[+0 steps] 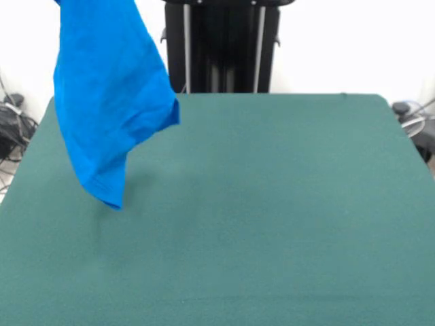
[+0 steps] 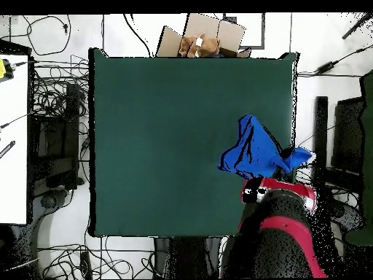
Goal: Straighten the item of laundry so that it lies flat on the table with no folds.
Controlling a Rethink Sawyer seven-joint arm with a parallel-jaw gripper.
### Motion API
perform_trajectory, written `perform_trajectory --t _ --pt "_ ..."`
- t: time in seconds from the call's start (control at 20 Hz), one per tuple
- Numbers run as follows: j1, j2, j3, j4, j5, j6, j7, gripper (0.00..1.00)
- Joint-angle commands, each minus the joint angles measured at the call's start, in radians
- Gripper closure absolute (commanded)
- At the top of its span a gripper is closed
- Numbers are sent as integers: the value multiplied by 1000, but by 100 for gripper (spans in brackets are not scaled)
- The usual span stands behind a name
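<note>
The item of laundry (image 1: 109, 102), a bright blue shirt, hangs bunched in the air over the left side of the table (image 1: 272, 224). Its top runs out of the front view's upper edge and its lowest corner dangles just above the green cloth. From overhead the item of laundry (image 2: 255, 152) shows as a crumpled blue heap near the right edge of the table (image 2: 160, 146). Right beside it is the red and black arm's end with my gripper (image 2: 254, 192), shut on the hanging cloth. No lettering shows.
The black pedestal (image 1: 221, 47) stands behind the table's far edge. A cardboard box (image 2: 207, 38) with brown things sits past the opposite edge. Cables (image 2: 62, 109) and a white desk (image 2: 13, 138) flank one side, dark equipment (image 2: 348, 138) the other.
</note>
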Motion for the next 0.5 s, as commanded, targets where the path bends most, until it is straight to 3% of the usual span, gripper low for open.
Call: perform_trajectory --t 0.05,0.5 --pt "-58 49 66 -122 -58 588 -117 100" --pt "-78 67 77 40 -125 341 -137 100"
